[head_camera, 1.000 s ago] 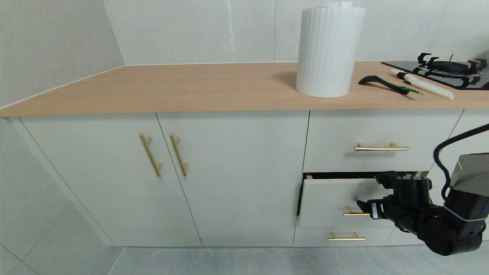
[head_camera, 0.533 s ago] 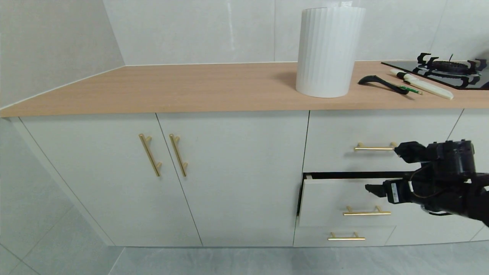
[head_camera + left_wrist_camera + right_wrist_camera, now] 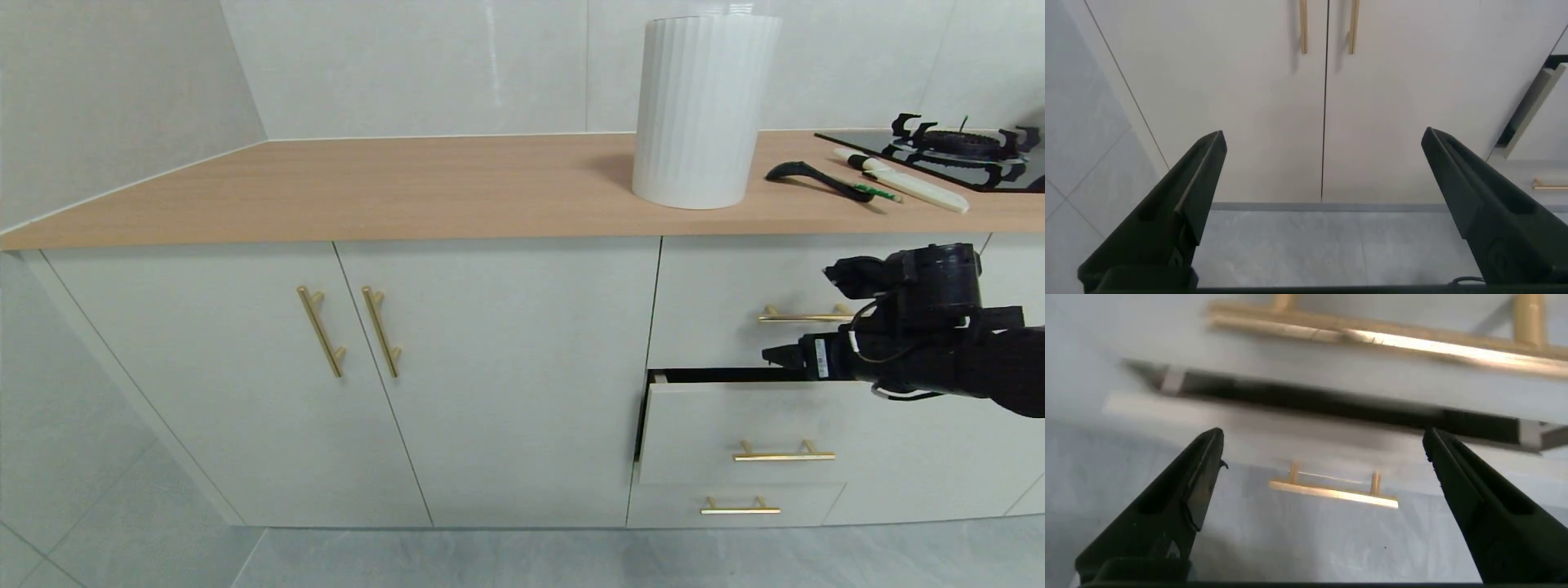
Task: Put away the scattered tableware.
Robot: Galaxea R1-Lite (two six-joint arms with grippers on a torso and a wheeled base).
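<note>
- Head view: the right gripper (image 3: 802,314) hangs in front of the drawer stack with its fingers spread apart and nothing between them. Both fingers are side by side just above the front of the middle drawer (image 3: 718,425), which stands pulled partly out.
- The tableware lies on the wooden counter (image 3: 392,188), between a white ribbed cylinder (image 3: 702,110) and the gas hob (image 3: 955,151): a black spoon (image 3: 804,173), a green-handled utensil (image 3: 875,192) and a white knife (image 3: 910,185), close together.
- Left wrist view: the left gripper (image 3: 1323,155) is wide open and empty. It faces the double cabinet doors (image 3: 1413,106) with their two gold handles, low near the floor (image 3: 1315,253).
- Right wrist view: the spread fingers (image 3: 1192,498) frame the dark gap (image 3: 1331,404) above the middle drawer front, with the middle drawer handle (image 3: 1333,490) beyond.
</note>
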